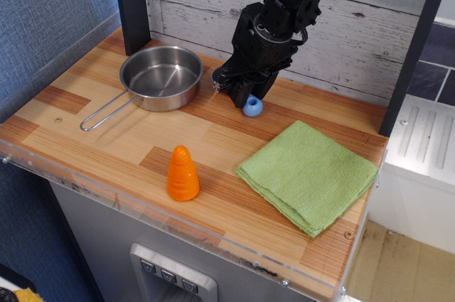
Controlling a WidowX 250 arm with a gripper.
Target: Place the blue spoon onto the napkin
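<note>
Landmark: we take the square folded light green cloth napkin as reference; it lies flat on the wooden counter.
Spoon: the short light blue plastic toy spoon sits on the counter beyond the napkin's far-left edge, near it but not touching. Only the holed ring end shows; the rest is hidden under the tool.
Tool: the black robot gripper is down over the spoon, directly beyond the napkin's far-left side. Fingers look drawn in around the handle, pinching it, though the contact itself is hidden from us.
Key relation: the spoon lies right at the tool, ring end poking out toward the napkin. We judge its long axis runs from the ring back under the gripper, away from the napkin. The napkin lies toward the camera and to the right of the grip.
Arm: one only, so no choice of nearer.
Stage, our judgement: grasp apparently made, lift not begun; carry to the napkin remains.
Counts: one spoon, one napkin, one round steel pan with wire handle far left of the napkin, one orange cone-shaped toy left of the napkin.
</note>
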